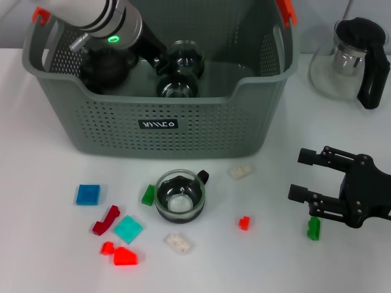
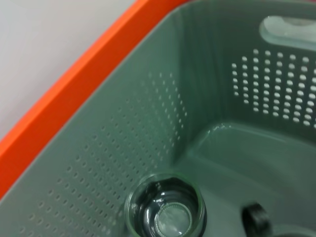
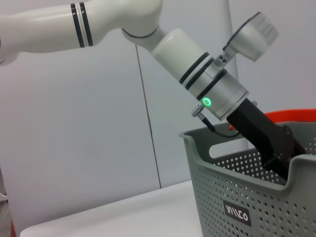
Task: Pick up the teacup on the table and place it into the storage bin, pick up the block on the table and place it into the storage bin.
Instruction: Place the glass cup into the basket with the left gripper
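Head cam: your left end effector (image 1: 160, 60) is down inside the storage bin (image 1: 159, 116), close to two glass cups (image 1: 180, 70) on the bin floor; finger state not readable. A dark teapot (image 1: 107, 67) sits in the bin's left part. Right end effector (image 1: 298, 174) is held high over the desk (image 1: 49, 244) at right, fingers spread, green block (image 1: 313, 228) just beside it. One teacup (image 1: 179, 196) stands on the desk in front of the bin, with loose blocks around it. Glass kettle (image 1: 351, 58) at far right.
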